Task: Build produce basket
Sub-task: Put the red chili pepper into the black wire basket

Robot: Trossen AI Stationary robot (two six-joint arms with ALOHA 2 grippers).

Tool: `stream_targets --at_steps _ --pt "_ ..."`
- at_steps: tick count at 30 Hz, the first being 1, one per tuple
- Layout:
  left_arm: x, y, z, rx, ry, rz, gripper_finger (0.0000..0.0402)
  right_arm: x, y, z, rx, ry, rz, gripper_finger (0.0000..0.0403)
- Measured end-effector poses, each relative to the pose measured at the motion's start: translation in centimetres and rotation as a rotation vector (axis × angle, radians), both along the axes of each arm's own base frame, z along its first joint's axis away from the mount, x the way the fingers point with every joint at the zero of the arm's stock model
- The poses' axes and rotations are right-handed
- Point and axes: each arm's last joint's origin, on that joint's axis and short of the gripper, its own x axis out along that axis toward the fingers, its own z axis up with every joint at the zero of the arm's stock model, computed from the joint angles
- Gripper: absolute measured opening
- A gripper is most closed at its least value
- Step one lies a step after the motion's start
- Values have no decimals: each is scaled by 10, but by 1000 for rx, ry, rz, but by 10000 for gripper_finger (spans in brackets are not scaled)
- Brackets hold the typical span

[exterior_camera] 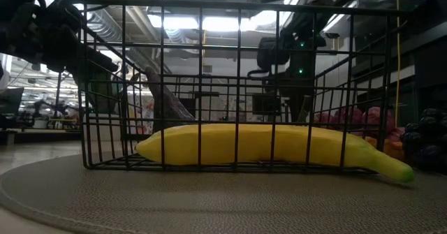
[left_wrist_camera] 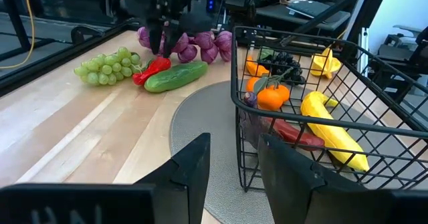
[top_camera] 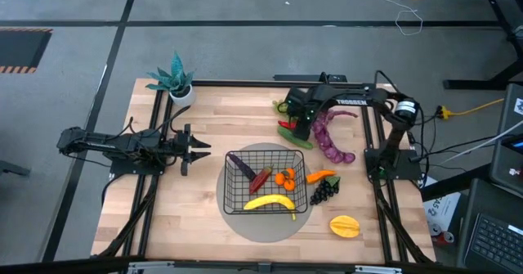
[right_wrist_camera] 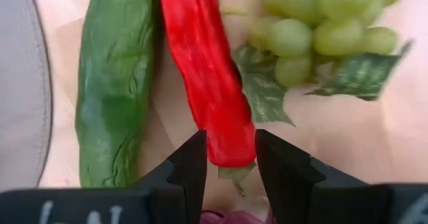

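The black wire basket (top_camera: 233,194) stands on a round grey mat and holds an eggplant (top_camera: 242,166), a dark red pepper, oranges (top_camera: 285,177) and a banana (top_camera: 270,202). A red pepper (right_wrist_camera: 204,70) lies on the table between a cucumber (right_wrist_camera: 114,83) and green grapes (right_wrist_camera: 321,23), far right of the basket. My right gripper (top_camera: 299,127) is down over that pepper's end and still part open. My left gripper (top_camera: 204,150) is open and empty, left of the basket, pointing at it (left_wrist_camera: 234,144). My right gripper is about to pinch the red pepper's stem end (right_wrist_camera: 231,150) between its two fingers. The fingers come from above, pointing down, and lie across the pepper. The pepper lies flat on the table beside the cucumber.
Purple onions (top_camera: 333,139) lie right of my right gripper. A carrot (top_camera: 320,177), dark grapes (top_camera: 324,191) and a yellow starfruit (top_camera: 345,226) lie right of the basket. A teal potted plant (top_camera: 174,82) stands at the far left corner.
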Motion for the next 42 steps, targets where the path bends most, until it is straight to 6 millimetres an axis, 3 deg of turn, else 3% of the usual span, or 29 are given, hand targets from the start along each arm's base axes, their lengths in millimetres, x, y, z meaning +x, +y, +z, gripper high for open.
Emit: stream_targets --at_steps 8,24,42 --pt "0 0 0 0 0 0 121 4 0 -11 56 -1 39 131" --pt "0 0 0 0 0 -1 121 16 -5 -12 13 -116 16 131" --pt "0 0 0 0 0 0 121 7 -2 -14 55 -19 -96 131"
